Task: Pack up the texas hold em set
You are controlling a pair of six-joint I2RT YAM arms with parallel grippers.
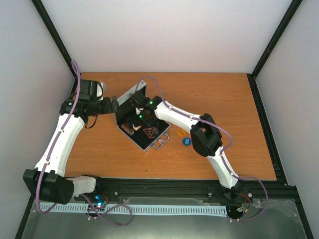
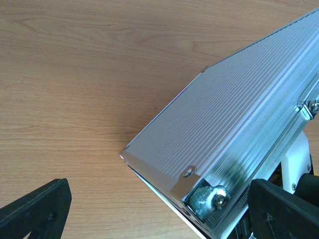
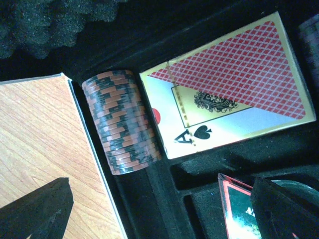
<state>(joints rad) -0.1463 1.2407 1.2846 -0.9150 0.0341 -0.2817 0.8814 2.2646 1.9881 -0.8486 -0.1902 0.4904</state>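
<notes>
1. My left arm stretches from 7 o'clock up the wooden counter (image 1: 224,99). Its left end effector (image 1: 113,105) is spread wide and straddles a corner of the small silver ribbed aluminium case (image 2: 224,114).
2. My right arm bends in from 5 o'clock, elbow raised. The right end effector (image 1: 135,117) is spread above the open case and pinches nothing.
3. The case sits mid-counter, lid raised on the 11 o'clock side, metal handle (image 1: 159,144) facing 5 o'clock.
4. In the right wrist view, the orange-and-dark chip stack (image 3: 124,124) lies on its side in the black lining, long axis 12 to 6. The red-backed card deck (image 3: 224,89) beside it runs 8 to 2.
5. The round orange disc (image 1: 180,133) and round blue disc (image 1: 186,141) lie on the counter near the handle.
</notes>
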